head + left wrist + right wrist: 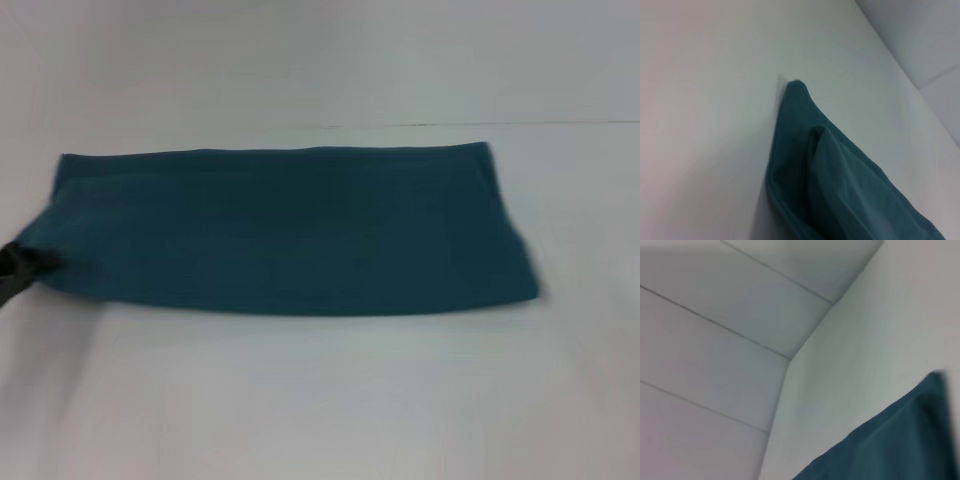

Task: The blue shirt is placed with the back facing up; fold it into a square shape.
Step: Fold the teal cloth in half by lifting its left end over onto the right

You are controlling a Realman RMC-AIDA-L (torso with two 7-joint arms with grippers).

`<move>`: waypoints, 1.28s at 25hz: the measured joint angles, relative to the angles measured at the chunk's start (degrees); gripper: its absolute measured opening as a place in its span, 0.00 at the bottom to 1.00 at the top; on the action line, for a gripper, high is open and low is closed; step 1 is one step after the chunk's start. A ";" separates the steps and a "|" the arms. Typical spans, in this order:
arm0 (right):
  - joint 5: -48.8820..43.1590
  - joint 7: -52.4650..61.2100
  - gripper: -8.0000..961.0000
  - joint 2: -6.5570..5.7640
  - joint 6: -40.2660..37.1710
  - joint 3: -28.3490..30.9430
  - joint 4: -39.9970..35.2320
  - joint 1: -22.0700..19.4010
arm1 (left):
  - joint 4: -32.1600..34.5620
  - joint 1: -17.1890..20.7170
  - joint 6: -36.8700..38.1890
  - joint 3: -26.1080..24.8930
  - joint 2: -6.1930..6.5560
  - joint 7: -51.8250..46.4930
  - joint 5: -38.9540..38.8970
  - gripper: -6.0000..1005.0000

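Looking down from the head camera, we see the blue shirt (290,230) lying flat on the white table (320,400) as a long folded band, stretched left to right. Our left gripper (22,265) sits at the band's left end, dark against the cloth; we cannot tell how its fingers stand. Our left wrist view shows a raised fold of fabric. Our right gripper is out of sight
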 joint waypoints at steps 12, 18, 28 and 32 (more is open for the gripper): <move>-2.89 0.31 0.86 0.19 2.99 0.13 0.53 1.21 | 4.57 -2.00 7.52 -2.22 0.48 4.53 0.38 0.03; -2.90 0.17 0.86 0.22 3.92 0.19 0.55 1.36 | 8.50 -9.08 15.19 0.21 -0.46 3.81 -1.21 0.04; -2.89 0.20 0.85 0.65 4.36 -0.17 0.61 1.98 | 8.10 -20.82 10.83 14.89 -4.49 2.88 -2.16 0.04; -2.88 0.21 0.85 0.82 4.49 -0.20 0.69 2.13 | 3.39 -23.79 2.42 25.66 -4.75 2.78 -3.79 0.04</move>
